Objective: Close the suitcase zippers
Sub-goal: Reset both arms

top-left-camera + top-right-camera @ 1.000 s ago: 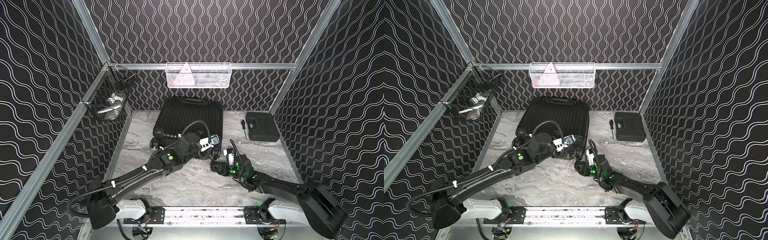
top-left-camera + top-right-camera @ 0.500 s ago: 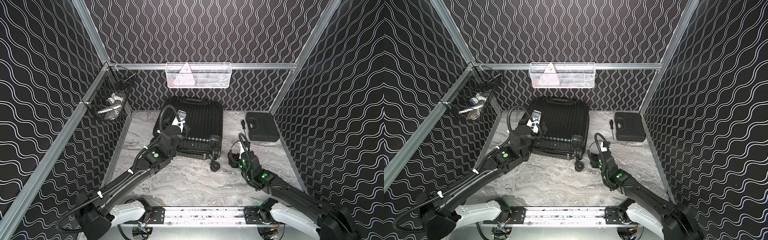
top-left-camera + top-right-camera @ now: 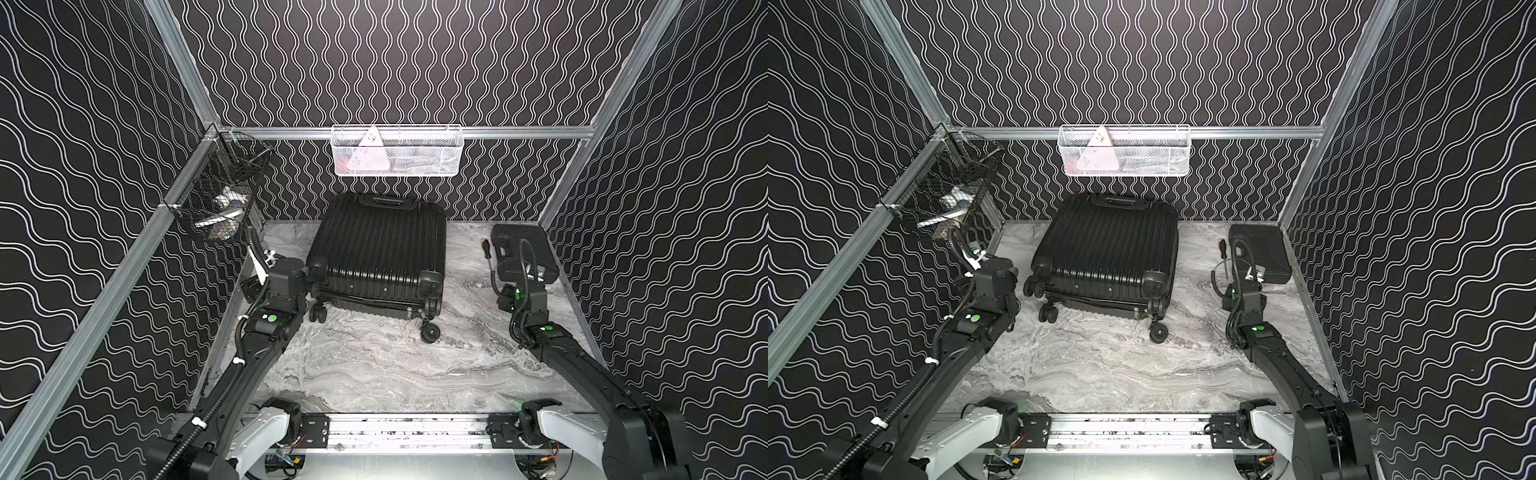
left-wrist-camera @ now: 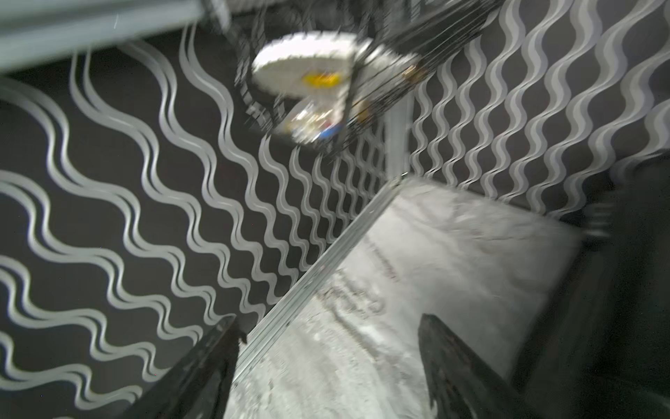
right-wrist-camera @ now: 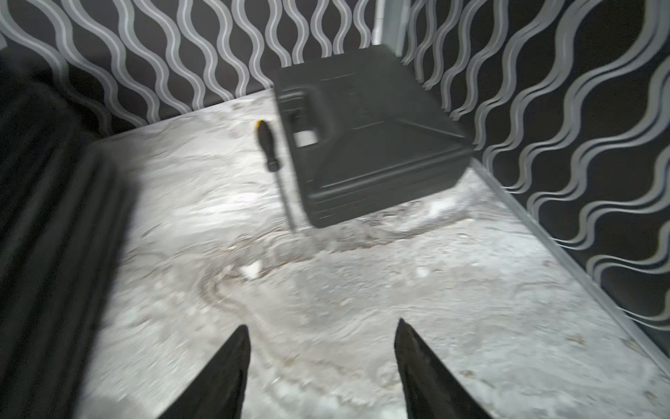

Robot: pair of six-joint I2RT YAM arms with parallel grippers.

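The left pincer [image 4: 328, 321] stands spread wide, nothing between its black tapered fingers, above the grey marbled surface [image 3: 374, 365] close to the wave-patterned side wall. The right pincer [image 5: 322, 324] is likewise spread and empty, pointing toward a black-handled screwdriver [image 5: 268, 152] that lies just beside a flat black moulded tool case [image 5: 369, 138]. Between the two arms, toward the back wall, the suitcase [image 3: 378, 249] lies flat. It has a glossy black hard shell with lengthwise ribs and rounded corners, caster wheels at its near end and a handle at its far end. The zippers [image 3: 365, 296] show as a thin dark seam between the two shells; the pulls cannot be made out. Beyond hang a black wire basket [image 3: 224, 208] and a white mesh basket [image 3: 397, 151].
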